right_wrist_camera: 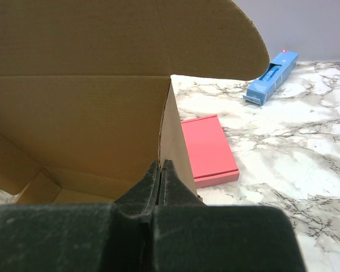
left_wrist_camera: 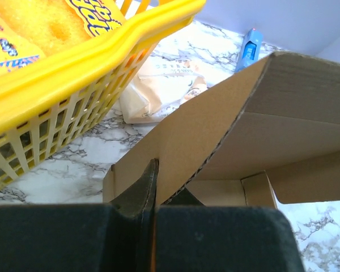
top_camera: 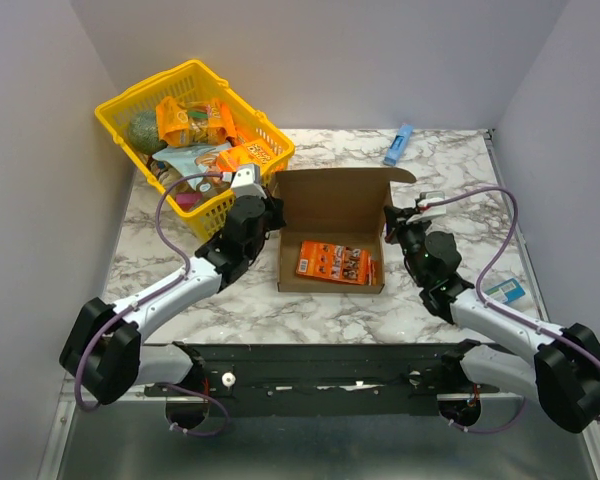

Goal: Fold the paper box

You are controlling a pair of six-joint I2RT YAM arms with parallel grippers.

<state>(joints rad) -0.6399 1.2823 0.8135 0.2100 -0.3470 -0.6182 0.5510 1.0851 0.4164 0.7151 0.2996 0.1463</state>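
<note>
The paper box (top_camera: 330, 200) is a brown cardboard mailer in the middle of the table, its walls up and its lid standing open at the back. A small orange snack box (top_camera: 333, 262) lies inside it. My left gripper (top_camera: 273, 215) is shut on the box's left wall; in the left wrist view the gripper (left_wrist_camera: 158, 181) pinches the cardboard (left_wrist_camera: 215, 130) edge. My right gripper (top_camera: 390, 228) is shut on the right wall; in the right wrist view the gripper (right_wrist_camera: 161, 170) clamps the wall edge under the lid (right_wrist_camera: 90, 85).
A yellow basket (top_camera: 145, 90) of snacks stands at the back left, close to the left gripper (left_wrist_camera: 73, 68). A blue box (top_camera: 398, 144) lies at the back. A flat pink box (right_wrist_camera: 208, 148) lies behind the paper box. A teal item (top_camera: 502, 290) lies at the right.
</note>
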